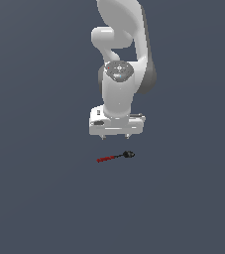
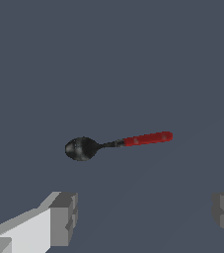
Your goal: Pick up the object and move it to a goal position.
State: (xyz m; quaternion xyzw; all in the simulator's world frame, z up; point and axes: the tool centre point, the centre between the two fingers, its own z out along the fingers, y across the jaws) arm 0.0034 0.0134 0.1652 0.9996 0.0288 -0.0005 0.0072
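Observation:
The object [image 1: 115, 157] is a small thin tool lying flat on the dark grey surface, red at one end with a black rounded head at the other. In the wrist view the object [image 2: 118, 144] shows its black head, a short dark shaft and a red handle. My gripper [image 1: 115, 136] hangs above it, pointing down, jaws wide apart and nothing between them. Two grey fingertips [image 2: 63, 219] show at the wrist view's edge, well apart from the object.
The white arm [image 1: 121, 54] rises behind the gripper. A plain dark grey surface [image 1: 44, 188] spreads all round.

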